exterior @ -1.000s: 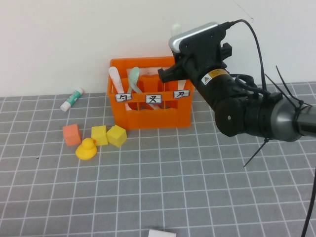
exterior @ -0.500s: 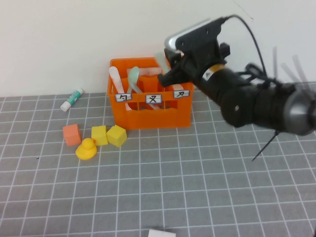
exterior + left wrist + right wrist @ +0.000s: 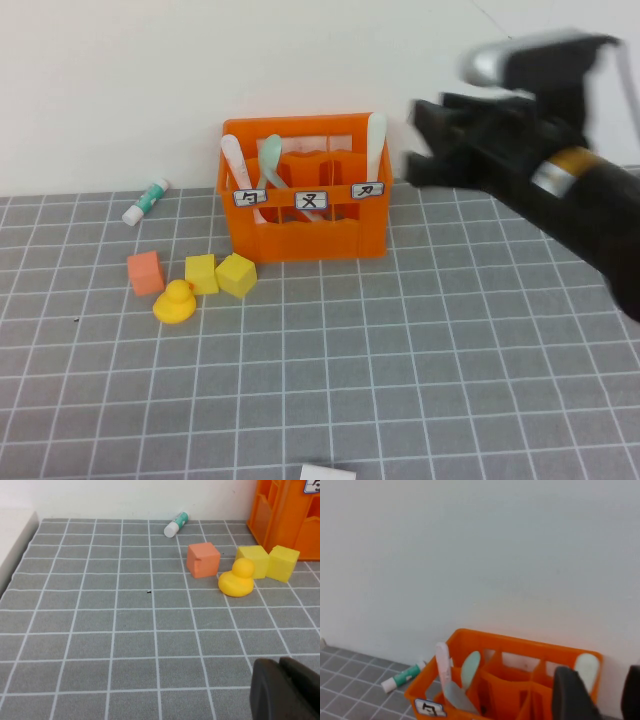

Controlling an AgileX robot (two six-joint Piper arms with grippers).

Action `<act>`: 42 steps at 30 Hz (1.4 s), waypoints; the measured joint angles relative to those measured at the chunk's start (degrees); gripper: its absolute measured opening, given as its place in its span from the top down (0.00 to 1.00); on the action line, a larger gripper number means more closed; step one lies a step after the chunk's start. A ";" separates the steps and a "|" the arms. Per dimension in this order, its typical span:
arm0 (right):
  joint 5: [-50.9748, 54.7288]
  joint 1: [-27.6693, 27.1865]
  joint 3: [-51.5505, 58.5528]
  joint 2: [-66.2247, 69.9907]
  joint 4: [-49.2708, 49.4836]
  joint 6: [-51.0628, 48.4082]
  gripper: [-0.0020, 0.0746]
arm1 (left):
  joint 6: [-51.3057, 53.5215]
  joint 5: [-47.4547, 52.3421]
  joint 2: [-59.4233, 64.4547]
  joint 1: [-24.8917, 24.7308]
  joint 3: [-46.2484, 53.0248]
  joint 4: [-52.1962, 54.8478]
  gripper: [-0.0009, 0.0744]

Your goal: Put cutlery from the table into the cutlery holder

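The orange cutlery holder [image 3: 300, 215] stands on the grey gridded table [image 3: 400, 350] against the wall. All the cutlery I see stands in it: a pale pink spoon [image 3: 232, 165] and a mint-green spoon [image 3: 270, 155] in the left compartment, a cream-white knife [image 3: 376, 135] in the right one. My right gripper [image 3: 420, 142] hovers just right of the holder, open and holding nothing. In the right wrist view the knife [image 3: 586, 669] shows beyond the right gripper [image 3: 602, 695], apart from it. My left gripper [image 3: 287, 690] is shut and low over bare table.
Left of the holder lie a white-and-green tube [image 3: 146, 201], an orange cube [image 3: 145, 272], two yellow cubes [image 3: 201, 273] [image 3: 237, 275] and a yellow duck [image 3: 176, 302]. A white wall runs close behind the holder.
My right gripper let go of the cream-white knife, which now stands in the holder's right compartment. The arm then drew back to the right, away from the holder.
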 joint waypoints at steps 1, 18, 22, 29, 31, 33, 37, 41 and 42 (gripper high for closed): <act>-1.07 0.00 2.35 -1.96 -0.31 0.40 0.69 | 0.00 0.00 0.00 0.00 0.00 0.00 0.99; 26.72 0.00 25.20 -43.30 -35.66 7.78 0.98 | 0.00 0.00 0.00 0.00 0.00 0.00 0.99; 33.63 0.00 29.26 -52.75 -36.74 6.48 0.98 | 0.00 0.00 0.00 0.00 0.00 0.00 0.99; 35.06 0.00 37.57 -68.33 -36.98 4.21 0.98 | 0.00 0.00 0.00 0.00 0.00 0.00 0.99; 36.56 0.00 38.53 -71.04 -37.01 4.17 0.98 | -0.17 0.00 0.00 0.00 0.00 0.00 0.99; 38.99 0.00 38.80 -73.20 -37.10 4.08 0.98 | -0.17 0.00 0.00 0.00 0.00 0.00 0.99; 43.91 0.00 38.80 -74.10 -37.10 2.68 0.98 | -0.17 0.00 0.00 0.00 0.00 0.00 0.99; 48.44 0.00 38.80 -74.10 -37.10 2.32 0.98 | -0.17 0.00 0.00 0.00 0.00 0.00 0.99; 49.33 0.00 38.80 -74.10 -37.10 2.21 0.98 | -0.17 0.00 0.00 0.00 0.00 0.00 0.99</act>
